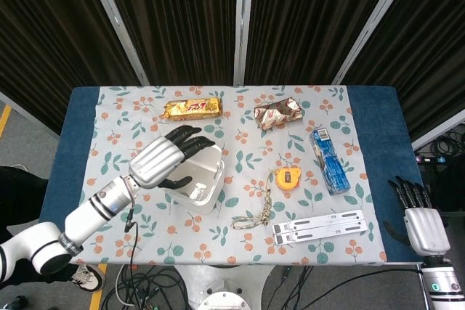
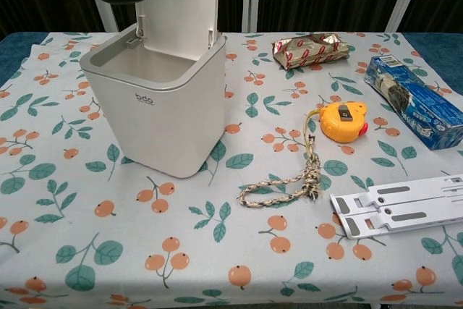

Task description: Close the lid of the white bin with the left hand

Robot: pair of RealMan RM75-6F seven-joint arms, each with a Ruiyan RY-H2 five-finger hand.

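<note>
So the white bin [image 2: 155, 99] sits left of the tape measure [image 2: 343, 121] with its lid [image 2: 179, 5] upright, and the left hand [image 1: 161, 160], fingers apart and empty, probably wants to get behind the lid and push it down gently.

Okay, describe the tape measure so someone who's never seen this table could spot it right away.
Start at the white bin on the floral tablecloth and look to its right. The tape measure lies there, with a braided cord trailing toward the near edge. It is the only round, bright yellow thing there.
</note>
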